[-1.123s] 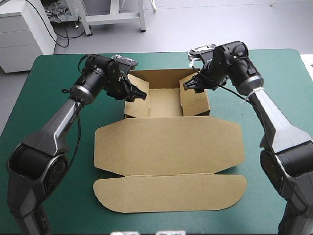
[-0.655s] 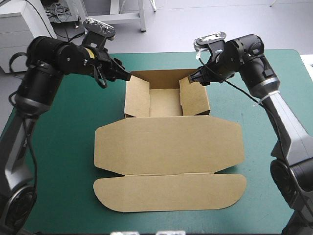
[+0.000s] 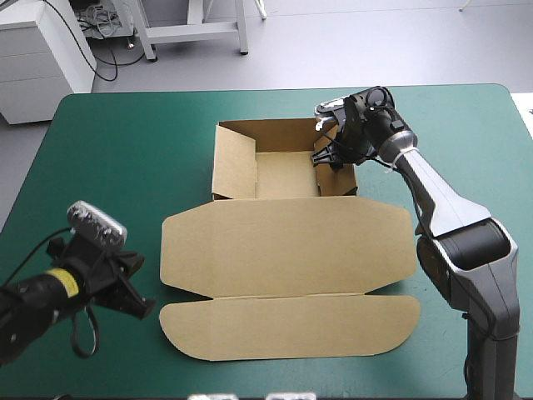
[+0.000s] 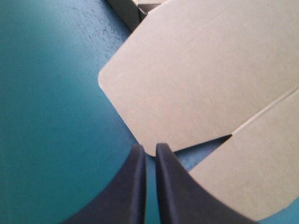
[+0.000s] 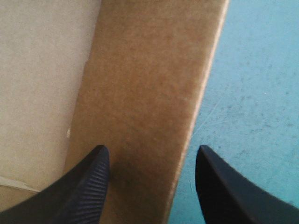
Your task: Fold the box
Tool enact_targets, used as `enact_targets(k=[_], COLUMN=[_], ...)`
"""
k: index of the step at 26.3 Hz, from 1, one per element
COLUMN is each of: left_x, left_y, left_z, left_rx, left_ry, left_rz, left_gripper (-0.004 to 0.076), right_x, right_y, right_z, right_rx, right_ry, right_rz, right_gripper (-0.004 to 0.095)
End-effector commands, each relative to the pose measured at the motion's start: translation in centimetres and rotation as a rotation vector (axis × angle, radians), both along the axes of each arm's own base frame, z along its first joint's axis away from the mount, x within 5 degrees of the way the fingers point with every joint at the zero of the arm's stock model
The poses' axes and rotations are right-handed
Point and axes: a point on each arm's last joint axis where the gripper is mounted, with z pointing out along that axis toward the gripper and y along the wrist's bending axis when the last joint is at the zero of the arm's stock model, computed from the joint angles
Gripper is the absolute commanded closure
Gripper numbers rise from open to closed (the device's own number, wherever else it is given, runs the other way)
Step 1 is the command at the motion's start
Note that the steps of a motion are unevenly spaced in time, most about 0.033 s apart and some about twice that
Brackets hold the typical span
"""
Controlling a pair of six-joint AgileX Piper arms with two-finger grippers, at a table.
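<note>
The brown box [image 3: 287,242] lies mid-table: an open tray [image 3: 283,175] with raised walls at the back, and the lid flat toward the front edge. My left gripper [image 3: 143,307] is raised at the front left, shut and empty. In the left wrist view its tips [image 4: 149,147] point at the lid's rounded left corner [image 4: 140,107], just short of it. My right gripper [image 3: 327,156] is at the tray's right wall. In the right wrist view it [image 5: 152,151] stands open, with the wall [image 5: 149,84] between its fingers and the tray floor [image 5: 42,70] to one side.
The teal-green cover [image 3: 108,158] shows on both sides of the box and beyond the tray. The lid's front flap [image 3: 291,325] reaches close to the table's front edge.
My left arm has left the tray's left wall and swung back to the front left, beside the lid. My right gripper has come down over the tray's right wall.
</note>
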Motion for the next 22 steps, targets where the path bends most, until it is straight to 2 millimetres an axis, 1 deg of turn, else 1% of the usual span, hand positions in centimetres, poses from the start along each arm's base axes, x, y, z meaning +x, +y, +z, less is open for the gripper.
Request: enact_targets(k=[1, 2, 3, 4, 5, 6, 9, 10, 13, 16, 19, 22], left_x=[-2.4, -3.3, -3.9, -4.4, -4.9, -5.3, -5.7, -5.8, -6.0, -6.0, -6.1, -5.9], left_y=[1.0, 1.5, 1.8, 2.1, 2.4, 2.6, 2.8, 2.8, 2.9, 2.9, 3.0, 3.0], left_z=[-1.8, -3.1, -4.2, -5.2, -5.9, -6.6, -7.4, -7.5, -7.6, -7.7, -7.9, -8.3], left_rx=[-0.09, -0.097, -0.099, -0.11, -0.128, -0.136, -0.139, -0.145, -0.14, -0.136, -0.126, -0.124], left_ry=[-0.134, -0.151, -0.164, -0.169, -0.174, -0.179, -0.179, -0.179, -0.184, -0.176, -0.156, -0.166], left_rz=[0.013, 0.015, 0.02, 0.04, 0.051, 0.054, 0.062, 0.061, 0.062, 0.062, 0.063, 0.076], left_gripper=[0.0732, 0.0732, 0.0732, 0.0732, 0.0732, 0.0732, 0.0732, 0.0732, 0.0732, 0.0732, 0.0732, 0.0732], right_x=[-0.4, -0.3, -0.3, -0.2, -0.1, 0.1, 0.5, 0.7, 1.1, 1.2, 0.4, -1.1], right_y=[-0.1, -0.1, -0.2, -0.2, -0.7, -1.4, -3.8, -5.1, -9.7, -15.6, -21.7, -28.1], right_z=[2.9, 2.7, 2.7, 2.8, 2.8, 2.7, 2.6, 2.6, 2.9, 3.5, 3.9, 4.0], right_rx=[0.03, 0.027, 0.025, 0.019, 0.011, 0.002, -0.008, -0.02, -0.032, -0.038, -0.055, -0.056], right_ry=[-0.098, -0.097, -0.097, -0.102, -0.106, -0.1, -0.077, -0.059, -0.045, -0.057, -0.062, -0.06], right_rz=[-0.006, -0.006, -0.008, -0.008, -0.022, -0.042, -0.098, -0.117, -0.207, -0.332, -0.445, -0.592], right_gripper=[0.0508, 0.0594, 0.0702, 0.0845, 0.0925, 0.0925, 0.0926, 0.0926, 0.0926, 0.0926, 0.0926, 0.0926])
